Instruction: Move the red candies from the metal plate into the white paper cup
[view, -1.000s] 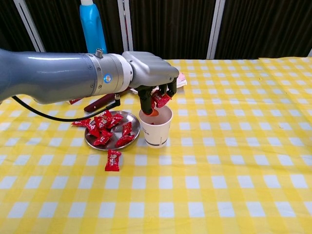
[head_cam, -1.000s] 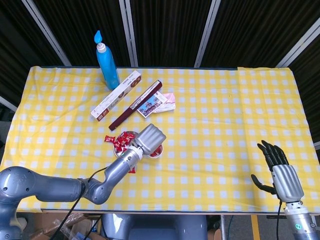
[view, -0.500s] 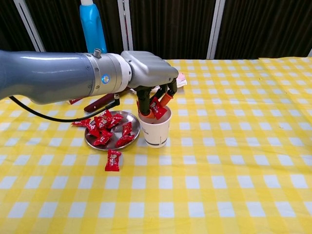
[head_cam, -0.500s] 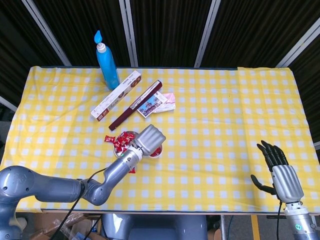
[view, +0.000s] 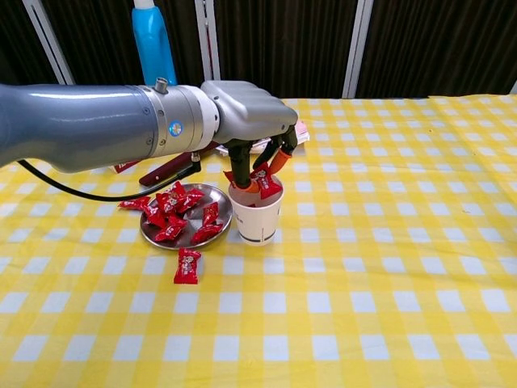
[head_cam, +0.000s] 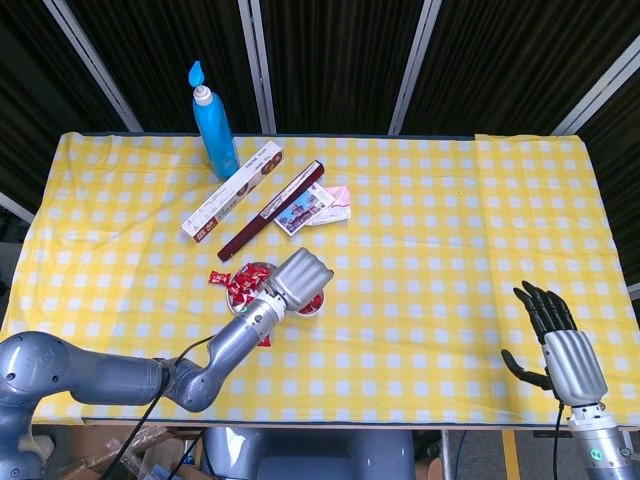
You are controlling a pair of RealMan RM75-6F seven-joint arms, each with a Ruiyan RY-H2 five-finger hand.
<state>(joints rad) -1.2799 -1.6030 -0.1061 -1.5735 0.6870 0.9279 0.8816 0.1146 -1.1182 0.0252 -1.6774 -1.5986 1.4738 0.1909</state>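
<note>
The white paper cup (view: 257,220) stands just right of the metal plate (view: 153,237), which holds several red candies (view: 174,214). My left hand (view: 246,117) hovers over the cup with its fingers parted. One red candy (view: 262,183) hangs tilted at the cup's mouth between the fingertips (view: 280,158). In the head view the left hand (head_cam: 302,275) hides most of the cup (head_cam: 312,305) and part of the plate (head_cam: 243,282). A loose candy (view: 187,265) lies on the cloth in front of the plate. My right hand (head_cam: 560,345) hovers empty and spread near the front right edge.
A blue bottle (head_cam: 213,120) stands at the back left. A long white box (head_cam: 232,188), a dark red box (head_cam: 272,210) and a small packet (head_cam: 315,208) lie behind the plate. Another candy (view: 132,204) lies at the plate's left rim.
The left hand's fingers have parted over the cup, and the candy they pinched still hangs between them at the cup's mouth. The right hand has not moved.
</note>
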